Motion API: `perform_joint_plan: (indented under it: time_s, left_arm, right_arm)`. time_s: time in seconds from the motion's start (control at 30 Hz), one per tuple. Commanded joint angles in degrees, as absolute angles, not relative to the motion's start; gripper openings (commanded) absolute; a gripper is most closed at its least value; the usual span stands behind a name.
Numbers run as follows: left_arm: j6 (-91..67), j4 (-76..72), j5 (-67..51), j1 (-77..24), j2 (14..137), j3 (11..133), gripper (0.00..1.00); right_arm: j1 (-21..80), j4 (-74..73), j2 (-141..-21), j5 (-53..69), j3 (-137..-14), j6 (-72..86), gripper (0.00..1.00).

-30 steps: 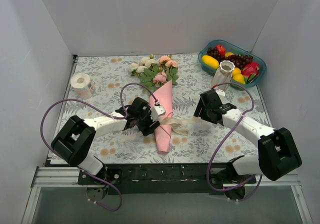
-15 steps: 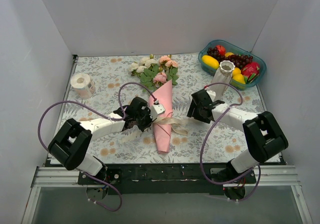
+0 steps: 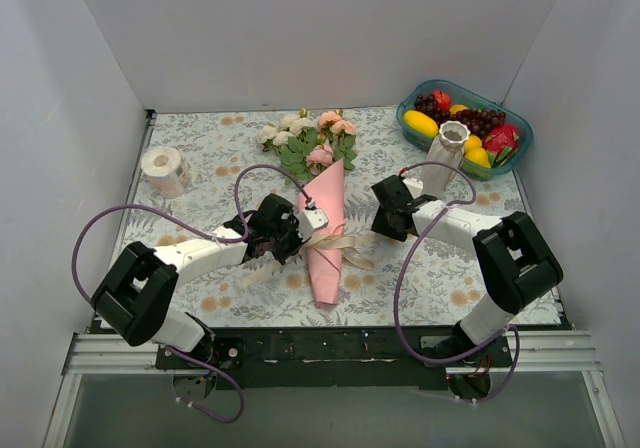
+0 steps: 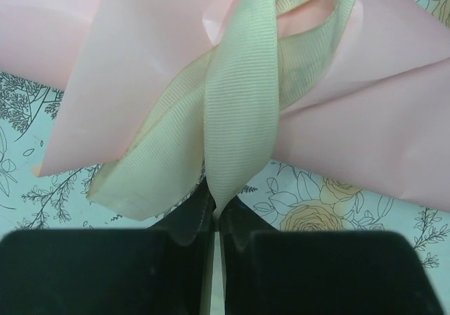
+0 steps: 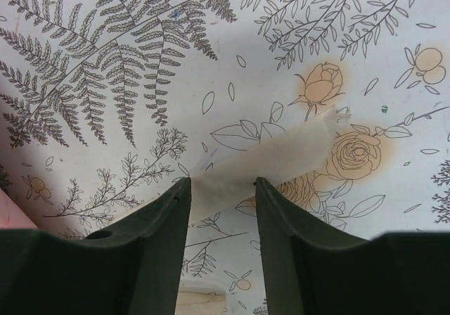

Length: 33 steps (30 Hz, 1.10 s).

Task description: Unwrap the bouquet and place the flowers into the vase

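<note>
The bouquet lies mid-table, a pink paper cone with its flowers pointing away from me. A cream ribbon is tied round the cone. My left gripper sits at the cone's left side. In the left wrist view it is shut on a strand of the ribbon, with the pink paper behind. My right gripper is low over the table right of the cone. Its jaws stand apart, straddling a flat ribbon tail. The vase stands upright at the back right.
A teal bowl of fruit sits just behind the vase in the back right corner. A white tape roll lies at the left edge. White walls enclose the floral tablecloth on three sides.
My left gripper has closed onto the ribbon beside the cone. My right arm has slid left toward the bouquet, and its jaws have narrowed over the ribbon tail.
</note>
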<state>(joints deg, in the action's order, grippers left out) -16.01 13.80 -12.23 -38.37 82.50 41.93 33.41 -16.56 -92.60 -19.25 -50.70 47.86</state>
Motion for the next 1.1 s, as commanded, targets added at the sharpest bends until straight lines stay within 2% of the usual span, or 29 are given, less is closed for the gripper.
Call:
perform_joint_plan:
  time_s: [0.0,0.17,0.27,0.43,0.5,0.83,1.07]
  left_arm:
    - [-15.2,14.8,-11.0,-38.6,79.3,43.1,0.03]
    - [-14.9,15.5,-10.9,-38.6,78.5,43.3,0.02]
    - [-14.8,16.2,-10.8,-38.7,78.3,43.4,0.02]
    - [-14.4,16.8,-10.5,-38.6,77.2,43.4,0.02]
    - [-14.3,17.3,-10.5,-38.6,76.8,43.7,0.01]
    - [-12.1,20.3,-7.6,-38.4,74.1,44.6,0.0]
    - [-11.3,23.9,-5.5,-37.5,72.0,46.2,0.0]
  right_arm:
    - [33.8,-21.1,-95.7,-19.5,-51.6,49.2,0.46]
    - [33.9,-23.5,-96.5,-21.4,-52.1,49.1,0.43]
    - [33.9,-24.8,-97.3,-22.0,-52.6,49.1,0.36]
    - [34.0,-27.0,-98.8,-23.2,-53.2,49.1,0.19]
    - [34.0,-28.3,-98.8,-24.0,-53.5,49.5,0.02]
    - [33.7,-34.4,-90.7,-35.6,-52.1,51.9,0.01]
    - [31.6,-37.7,-85.9,-38.6,-49.1,54.2,0.01]
